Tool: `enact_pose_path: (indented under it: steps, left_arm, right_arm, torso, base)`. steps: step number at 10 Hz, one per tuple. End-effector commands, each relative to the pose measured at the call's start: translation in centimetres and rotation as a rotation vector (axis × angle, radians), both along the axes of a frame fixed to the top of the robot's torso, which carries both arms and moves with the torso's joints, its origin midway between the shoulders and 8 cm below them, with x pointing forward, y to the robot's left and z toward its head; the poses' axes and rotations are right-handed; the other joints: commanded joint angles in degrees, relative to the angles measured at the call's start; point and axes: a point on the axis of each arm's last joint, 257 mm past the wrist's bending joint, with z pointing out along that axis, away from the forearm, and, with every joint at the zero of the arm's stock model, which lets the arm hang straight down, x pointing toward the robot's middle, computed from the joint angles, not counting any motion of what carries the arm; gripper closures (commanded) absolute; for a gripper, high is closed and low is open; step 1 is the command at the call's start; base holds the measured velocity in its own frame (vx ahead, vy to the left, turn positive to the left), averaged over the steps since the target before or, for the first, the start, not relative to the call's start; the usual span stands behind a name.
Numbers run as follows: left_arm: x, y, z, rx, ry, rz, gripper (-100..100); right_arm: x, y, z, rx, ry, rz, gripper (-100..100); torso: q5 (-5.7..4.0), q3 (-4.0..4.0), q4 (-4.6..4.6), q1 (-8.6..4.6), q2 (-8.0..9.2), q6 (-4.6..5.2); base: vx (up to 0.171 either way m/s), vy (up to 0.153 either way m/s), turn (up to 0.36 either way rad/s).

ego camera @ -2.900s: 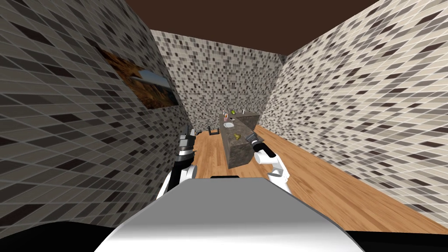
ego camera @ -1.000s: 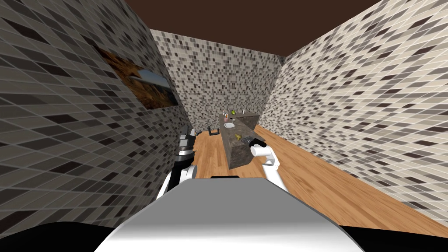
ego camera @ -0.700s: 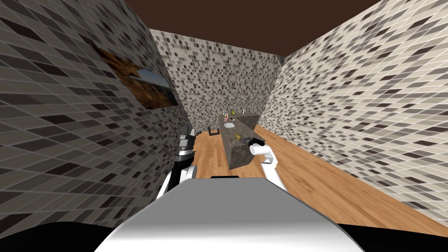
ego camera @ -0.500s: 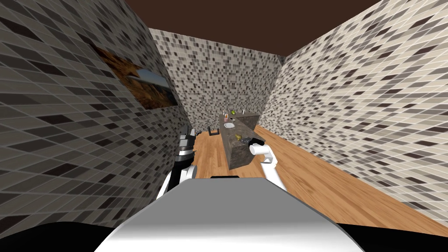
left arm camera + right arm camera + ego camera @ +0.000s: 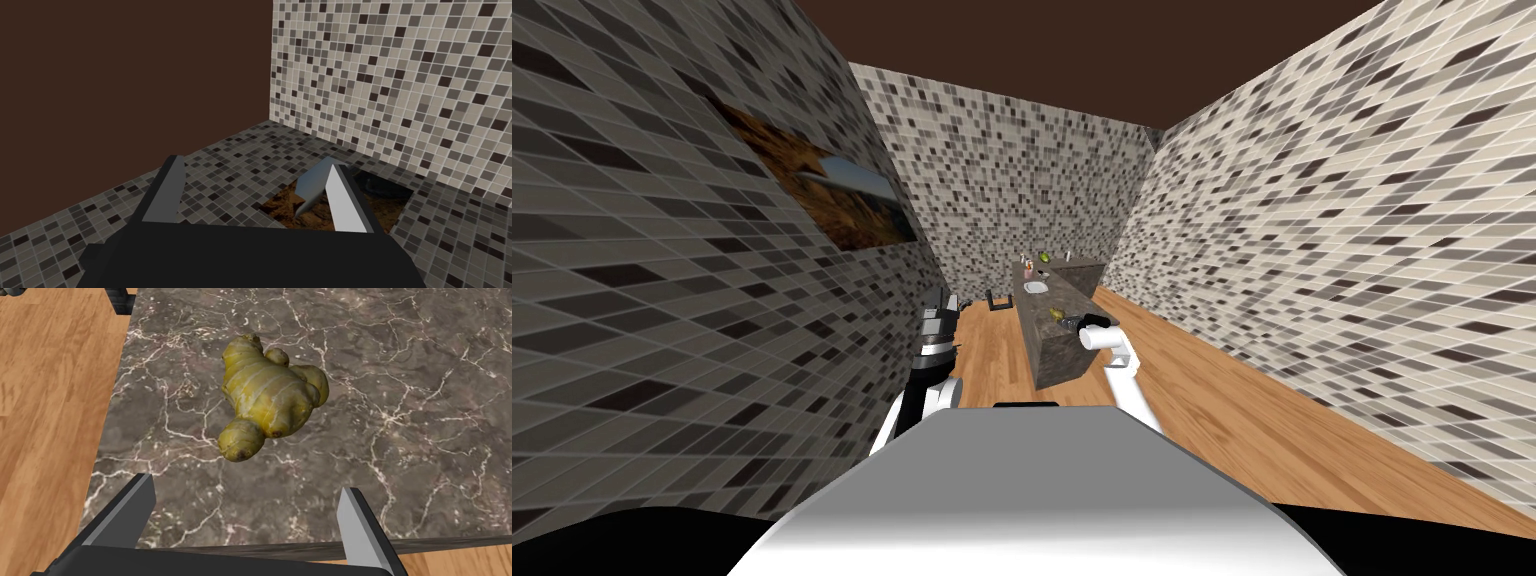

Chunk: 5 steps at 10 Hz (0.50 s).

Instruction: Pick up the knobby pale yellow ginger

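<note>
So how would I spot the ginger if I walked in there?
Find the long dark marble counter standing on the wooden floor. Near its closest end, just ahead of the open right end effector, lies the ginger. It's lumpy and yellow with round knobs, lying alone, while the other small things sit farther along.

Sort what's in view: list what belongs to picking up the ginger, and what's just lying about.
For the job: ginger; right gripper, open, just short of it; dark marble counter it lies on.
Lying about: white dish and small items farther along the counter; left gripper, open, by the wall.
</note>
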Motion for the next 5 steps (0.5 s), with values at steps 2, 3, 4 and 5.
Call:
enact_pose_path:
  steps: [2, 3, 4, 5]
  left_arm:
    - [0.0, 0.0, 0.0, 0.0, 0.0, 0.0, 0]
    - [0.0, 0.0, 0.0, 0.0, 0.0, 0.0, 0]
    - [0.0, 0.0, 0.0, 0.0, 0.0, 0.0, 0]
    - [0.0, 0.0, 0.0, 0.0, 0.0, 0.0, 0]
  right_arm:
    - [-0.2, 0.8, -1.2, 0.068, 0.056, -0.033, -100]
    - [-0.2, 0.8, -1.2, 0.089, 0.057, -0.049, -100]
    - [-0.2, 0.8, -1.2, 0.102, 0.057, -0.059, -100]
    - [-0.3, 1.5, -2.0, 0.137, 0.102, -0.072, -100]
  torso:
    - [0.0, 0.03, 0.01, 0.01, 0.05, 0.0]
    - [0.0, 0.01, 0.01, 0.0, 0.02, 0.0]
    - [0.0, 0.01, 0.0, 0.0, 0.01, 0.0]
    - [0.0, 0.03, 0.01, 0.01, 0.05, 0.0]
  base:
    - [0.021, -0.003, -0.009]
    - [0.03, -0.006, -0.009]
    - [0.015, -0.003, 0.003]
    - [0.037, -0.011, -0.023]
